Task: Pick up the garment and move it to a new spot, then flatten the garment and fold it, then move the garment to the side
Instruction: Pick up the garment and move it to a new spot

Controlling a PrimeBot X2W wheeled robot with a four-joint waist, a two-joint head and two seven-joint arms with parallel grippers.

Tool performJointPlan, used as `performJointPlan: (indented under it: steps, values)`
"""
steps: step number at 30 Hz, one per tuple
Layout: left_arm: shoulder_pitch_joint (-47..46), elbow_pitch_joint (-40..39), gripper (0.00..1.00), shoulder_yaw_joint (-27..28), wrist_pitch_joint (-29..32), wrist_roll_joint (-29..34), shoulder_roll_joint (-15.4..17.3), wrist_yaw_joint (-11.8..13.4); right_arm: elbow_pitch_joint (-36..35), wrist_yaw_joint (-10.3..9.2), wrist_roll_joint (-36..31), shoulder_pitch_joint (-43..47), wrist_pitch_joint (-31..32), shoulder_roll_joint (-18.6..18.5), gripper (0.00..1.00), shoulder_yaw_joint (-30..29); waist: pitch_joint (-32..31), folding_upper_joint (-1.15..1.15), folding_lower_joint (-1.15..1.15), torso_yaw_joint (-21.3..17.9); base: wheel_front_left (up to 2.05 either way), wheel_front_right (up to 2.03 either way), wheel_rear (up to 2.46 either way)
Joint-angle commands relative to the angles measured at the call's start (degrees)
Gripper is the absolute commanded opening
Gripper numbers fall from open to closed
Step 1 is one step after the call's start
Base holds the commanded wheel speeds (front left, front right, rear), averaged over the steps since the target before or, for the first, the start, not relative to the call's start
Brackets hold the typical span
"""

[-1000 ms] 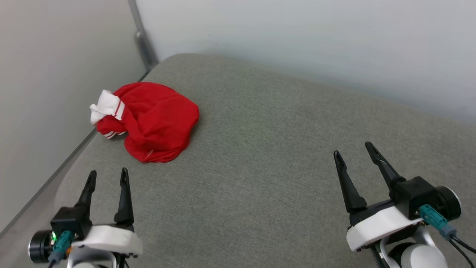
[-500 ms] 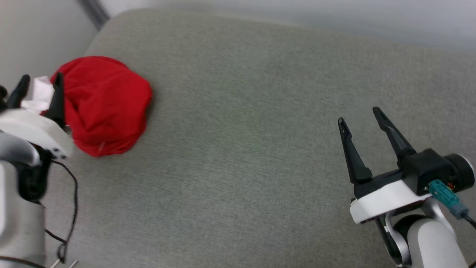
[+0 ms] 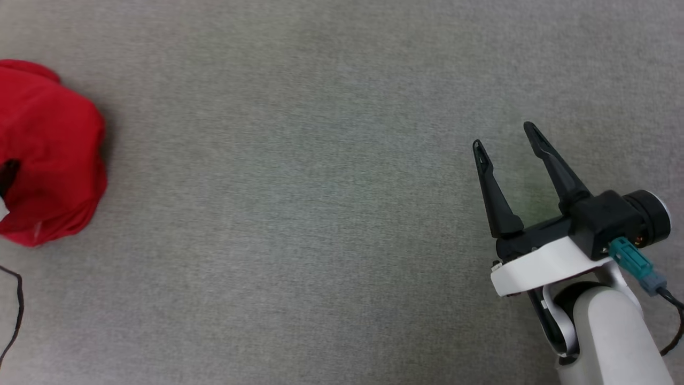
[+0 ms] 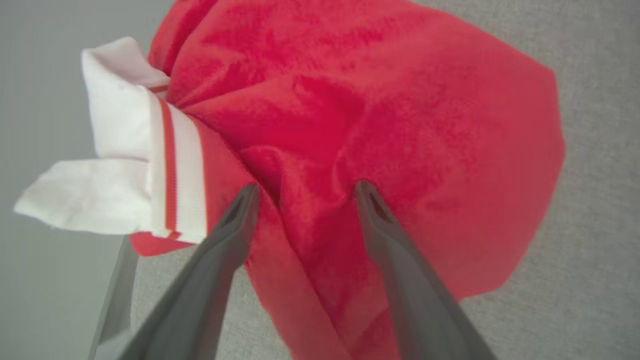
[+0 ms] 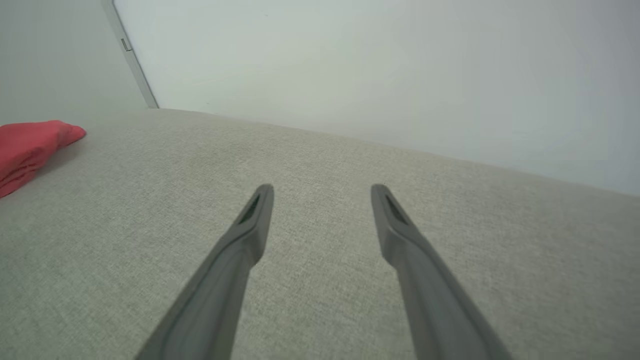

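Garment (image 4: 380, 125): crumpled, not yet lifted.
Left gripper (image 4: 306, 186): brought down over it, fingers apart; grasp judged imminent.
Right gripper (image 3: 503, 135): fingers apart, idle.

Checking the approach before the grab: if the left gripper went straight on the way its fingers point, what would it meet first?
The garment: the left gripper, open, points into its crumpled red fabric, beside the white trim. Whether the tips touch it is unclear.

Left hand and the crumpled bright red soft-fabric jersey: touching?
Cannot tell. In the left wrist view the tips of the open left hand overlap the red jersey, but looking along the fingers shows neither contact nor gap.
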Motion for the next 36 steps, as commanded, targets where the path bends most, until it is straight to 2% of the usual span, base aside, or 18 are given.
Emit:
performJointPlan:
  steps: [1, 4, 12, 13, 14, 15, 20, 30, 36]
  values:
    - [-0.7, 1.8, 1.00, -0.2, 1.4, -1.3, 0.7, 0.0, 0.5, -0.02, 0.2, -1.3, -0.7, 0.2, 1.00, 0.0, 2.1, 0.00, -0.01, -2.2, 0.00, 0.00, 0.00]
    - [-0.3, 4.5, 1.00, -0.8, 2.5, -3.0, 1.0, 0.0, 1.3, -0.02, 0.5, -1.5, -1.4, 0.3, 1.00, -0.1, 2.7, 0.00, -0.01, -2.9, 0.00, 0.00, 0.00]
    - [0.2, 11.7, 1.00, -2.1, 4.4, -6.9, -1.5, 0.0, 2.2, -0.02, 1.5, -2.3, -1.7, 0.3, 1.00, 0.1, 3.3, 0.00, -0.01, -3.8, 0.00, 0.00, 0.00]
    - [0.1, 12.1, 0.89, -2.5, 4.3, -7.1, -1.6, 0.0, 2.2, -0.02, 1.6, -2.4, -1.6, 0.3, 1.00, 0.1, 3.2, 0.00, -0.01, -3.9, 0.00, 0.00, 0.00]
    - [0.0, 12.2, 0.12, -2.7, 3.7, -7.1, -1.6, 0.0, 2.1, -0.02, 1.7, -2.4, -1.6, 0.3, 1.00, -0.1, 3.1, 0.00, -0.01, -3.8, 0.00, 0.00, 0.00]
    - [-0.2, 12.4, 0.00, -2.9, 3.1, -7.2, -1.5, 0.0, 2.0, -0.02, 1.6, -2.3, -1.5, 0.3, 1.00, -0.3, 3.0, 0.00, -0.01, -3.8, 0.00, 0.00, 0.00]
    - [-1.8, 13.4, 0.00, -3.1, -3.6, -5.1, 0.3, 0.3, 2.2, -0.01, 1.6, -1.4, -1.5, 0.3, 1.00, -0.7, 1.1, 0.00, -0.01, -3.2, 0.00, 0.00, 0.00]
    - [-4.9, 12.6, 0.00, -3.5, -21.1, -0.2, 1.6, 1.9, 3.2, -0.02, 3.4, 1.6, -2.7, 0.3, 1.00, -1.9, -7.1, 0.00, -0.01, -1.6, 0.00, 0.00, 0.00]
    - [-6.7, 9.2, 0.00, -4.7, -31.7, 2.5, -0.3, 2.5, 3.5, -0.02, 4.7, 4.6, -2.9, 0.3, 1.00, -3.6, -14.2, 0.00, -0.01, -0.7, 0.00, 0.00, 0.00]
